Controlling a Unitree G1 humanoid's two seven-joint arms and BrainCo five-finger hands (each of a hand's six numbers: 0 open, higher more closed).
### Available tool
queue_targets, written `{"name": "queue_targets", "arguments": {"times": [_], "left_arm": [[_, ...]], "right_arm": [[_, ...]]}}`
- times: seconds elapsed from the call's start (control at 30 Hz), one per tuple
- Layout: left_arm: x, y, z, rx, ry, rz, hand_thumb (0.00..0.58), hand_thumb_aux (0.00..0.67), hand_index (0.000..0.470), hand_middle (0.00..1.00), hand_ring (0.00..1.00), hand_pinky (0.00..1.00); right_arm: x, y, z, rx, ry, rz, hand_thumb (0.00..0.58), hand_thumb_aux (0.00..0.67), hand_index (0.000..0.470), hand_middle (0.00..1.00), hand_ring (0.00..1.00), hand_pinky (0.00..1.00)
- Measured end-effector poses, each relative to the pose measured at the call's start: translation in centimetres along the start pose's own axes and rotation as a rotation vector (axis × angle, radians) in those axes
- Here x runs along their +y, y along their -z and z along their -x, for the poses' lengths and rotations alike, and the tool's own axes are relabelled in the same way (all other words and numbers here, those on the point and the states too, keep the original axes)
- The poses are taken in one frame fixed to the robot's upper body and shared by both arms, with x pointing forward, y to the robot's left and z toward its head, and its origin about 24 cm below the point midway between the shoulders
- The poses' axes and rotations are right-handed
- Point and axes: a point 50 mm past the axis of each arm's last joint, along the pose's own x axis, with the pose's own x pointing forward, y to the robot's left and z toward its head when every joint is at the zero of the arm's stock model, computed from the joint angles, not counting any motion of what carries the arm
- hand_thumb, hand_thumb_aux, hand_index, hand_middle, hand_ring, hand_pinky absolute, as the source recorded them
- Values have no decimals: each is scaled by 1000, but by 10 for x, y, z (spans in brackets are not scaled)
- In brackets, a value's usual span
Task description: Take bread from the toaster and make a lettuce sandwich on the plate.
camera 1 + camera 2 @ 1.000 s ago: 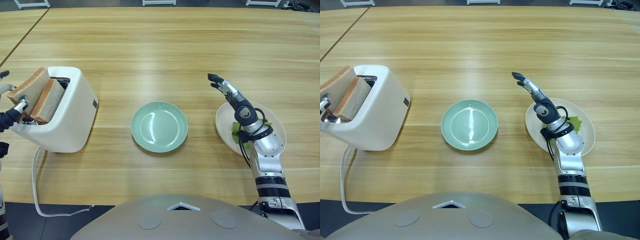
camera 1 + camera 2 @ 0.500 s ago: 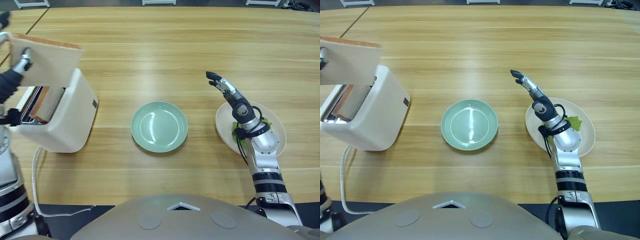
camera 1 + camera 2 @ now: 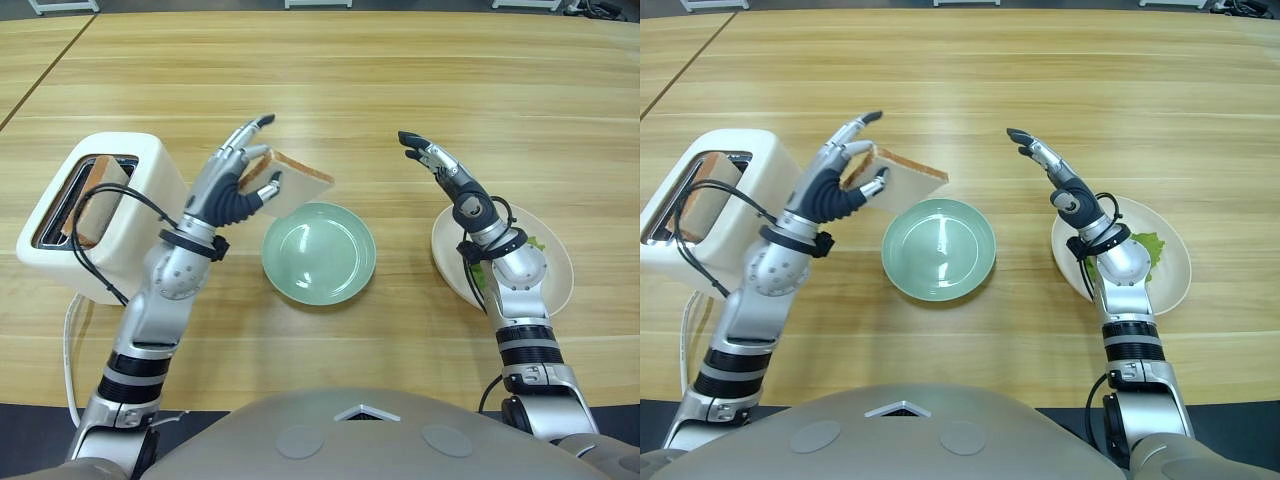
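Step in hand: first slice out of the toaster (image 3: 150, 162) and on its way to the green plate (image 3: 319, 252). L hand (image 3: 232, 185) has its fingers clamped on the bread slice (image 3: 298, 180), held tilted in the air just over the plate's far-left rim, not yet over the centre. R hand (image 3: 440, 165) is spread flat w/ nothing in it, hovering above the bench (image 3: 400, 80) just left of the cream plate (image 3: 556, 272), where the lettuce (image 3: 1148, 245) lies. Second slice (image 3: 95, 205) sits in the toaster slot.

Next, as I judge it: bring the L hand a bit further right and down, level the slice, let go so it lies flat inside the green plate. Then the R hand goes for the lettuce, the L back for slice no. 2.

Vs 0.5 s ago: the slice was high above the toaster at the far left; now it's swung across to the plate's edge, w/ the L arm fully in view. R hand has crept slightly forward, fingers spread as before. Plates, toaster and lettuce unmoved.
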Motion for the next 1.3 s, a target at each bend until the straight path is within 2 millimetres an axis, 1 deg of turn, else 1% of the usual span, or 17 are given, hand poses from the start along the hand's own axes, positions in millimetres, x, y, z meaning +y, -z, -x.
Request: {"name": "queue_targets", "arguments": {"times": [0.03,0.07,0.1,0.2,0.3,0.33,0.37,0.4,0.43,0.47,0.5,0.8,0.93,1.0,1.07,1.2,1.3], "left_arm": [[-6,-2,0,-11,2,-30,580,670,470,0,0,0],[-16,-5,2,-32,13,-58,580,670,470,149,149,149],[-25,-8,3,-54,23,-80,580,670,470,196,196,196],[-54,-18,10,-133,76,-208,580,670,470,165,165,165],[-68,-22,17,-181,107,-333,580,670,470,0,0,0],[-71,-22,19,-182,115,-353,580,670,470,0,0,0],[-73,-22,22,-180,123,-371,579,649,455,0,0,0],[-77,-22,26,-176,135,-374,549,515,361,0,0,0],[-80,-23,29,-171,148,-385,485,399,280,0,0,0],[-84,-23,35,-153,165,-382,271,181,127,0,0,0],[-86,-22,38,-144,174,-389,0,0,0,0,0,0],[-82,-30,52,-84,164,-382,0,0,0,0,0,0],[-70,-34,58,-46,125,-331,0,0,0,0,0,0],[-50,-31,61,25,50,-183,0,0,0,0,0,0],[-44,-31,64,66,9,17,0,0,0,0,0,0],[-43,-31,69,107,-33,373,0,0,0,0,0,0],[-46,-31,71,111,-44,533,0,0,0,0,0,0]], "right_arm": [[0,0,0,-1,-1,0,0,0,0,0,0,0],[0,0,-1,-2,-2,1,0,0,0,0,0,0],[0,0,-1,-2,-2,1,0,0,0,0,0,0],[1,0,-1,-3,-9,-2,0,0,0,0,0,0],[2,0,-2,-4,-17,-3,0,0,0,0,0,0],[2,0,-2,-4,-17,-3,0,0,0,0,0,0],[2,0,-2,-5,-18,-3,0,0,0,0,0,0],[2,0,-2,-5,-18,-2,0,0,0,0,0,0],[2,0,-2,-5,-19,-2,0,0,0,0,0,0],[2,-1,-2,-6,-20,-2,0,0,0,0,0,0],[2,-1,-2,-6,-21,-2,0,0,0,0,0,0],[-11,-13,0,-11,-105,80,0,0,0,0,0,0],[-35,-23,24,94,-262,242,0,0,0,0,0,0],[-64,-27,57,265,-299,427,0,0,0,0,0,0],[-79,-29,73,358,-309,572,0,0,0,0,0,0],[-95,-14,97,555,-396,831,0,0,0,0,0,0],[-99,5,116,667,-511,990,0,0,0,0,0,0]]}}
